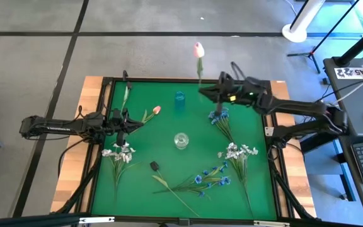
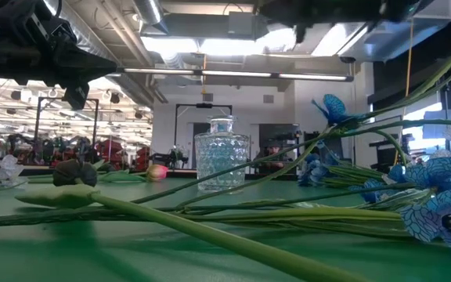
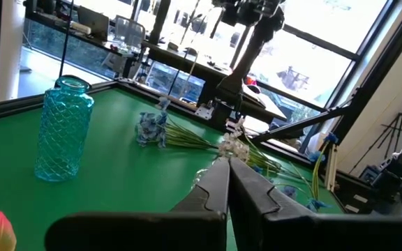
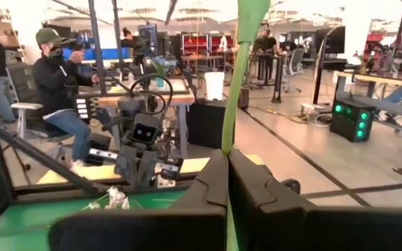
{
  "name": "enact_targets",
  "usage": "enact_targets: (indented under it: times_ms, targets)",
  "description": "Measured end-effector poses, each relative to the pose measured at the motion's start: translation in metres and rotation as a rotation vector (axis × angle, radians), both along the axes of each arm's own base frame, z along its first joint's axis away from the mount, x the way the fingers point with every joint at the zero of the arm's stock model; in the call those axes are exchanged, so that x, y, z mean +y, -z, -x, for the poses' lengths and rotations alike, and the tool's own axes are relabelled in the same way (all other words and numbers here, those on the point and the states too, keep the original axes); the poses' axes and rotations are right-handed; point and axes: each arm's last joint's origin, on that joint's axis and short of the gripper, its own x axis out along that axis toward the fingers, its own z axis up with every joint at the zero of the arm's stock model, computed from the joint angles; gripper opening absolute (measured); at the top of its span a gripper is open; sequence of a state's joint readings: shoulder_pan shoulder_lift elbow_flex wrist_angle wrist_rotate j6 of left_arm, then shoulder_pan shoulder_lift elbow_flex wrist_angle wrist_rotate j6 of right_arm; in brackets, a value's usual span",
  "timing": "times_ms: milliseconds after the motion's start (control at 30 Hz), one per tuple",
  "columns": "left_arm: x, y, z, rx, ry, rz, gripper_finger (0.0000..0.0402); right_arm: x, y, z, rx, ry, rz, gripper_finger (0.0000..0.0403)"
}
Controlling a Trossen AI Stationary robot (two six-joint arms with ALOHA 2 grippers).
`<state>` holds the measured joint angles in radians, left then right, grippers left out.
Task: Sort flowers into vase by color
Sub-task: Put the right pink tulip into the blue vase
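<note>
Two vases stand on my green table (image 1: 257, 183): only the high view shows both, blue vase (image 1: 179, 99) beside my right gripper (image 1: 205, 92), clear vase (image 1: 181, 140) below it; the low view hides the blue one. My right gripper is clamped on a pink tulip (image 1: 198, 50), its stem rising straight above my fingers (image 4: 257, 195), bud over the table's far edge. My left gripper (image 1: 133, 123) is closed empty, another tulip (image 1: 155, 110) just beyond.

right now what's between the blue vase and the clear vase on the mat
Nothing: in the high view the green mat is bare between the blue vase and the clear vase. The nearest flower, a pink tulip, lies off to the side.
</note>
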<state>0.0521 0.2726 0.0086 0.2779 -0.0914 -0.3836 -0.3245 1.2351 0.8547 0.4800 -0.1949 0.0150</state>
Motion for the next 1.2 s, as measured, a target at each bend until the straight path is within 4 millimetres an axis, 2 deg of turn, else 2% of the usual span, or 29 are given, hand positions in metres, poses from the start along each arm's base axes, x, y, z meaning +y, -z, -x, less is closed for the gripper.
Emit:
enact_targets:
  times_ms: [133,300,433,767,967,1200]
  targets:
    - [0.0,0.0,0.0,0.0,0.0,0.0,0.0,-0.007,0.019,-0.025,-0.032,-0.004,0.012,0.0]
    - [0.0,0.0,0.0,0.0,0.0,0.0,0.0,-0.015,0.04,-0.046,-0.092,0.031,0.04,0.0]
    - [0.0,0.0,0.0,0.0,0.0,0.0,0.0,-0.02,0.052,-0.057,-0.166,0.073,0.063,0.0]
    - [0.0,0.0,0.0,0.0,0.0,0.0,0.0,-0.031,0.089,-0.075,-0.179,0.189,0.047,0.0]
    - [0.0,0.0,0.0,0.0,0.0,0.0,0.0,-0.042,0.096,-0.074,-0.169,0.278,0.039,0.0]
    - [0.0,0.0,0.0,0.0,0.0,0.0,0.0,-0.047,0.089,-0.075,-0.195,0.276,0.043,0.0]
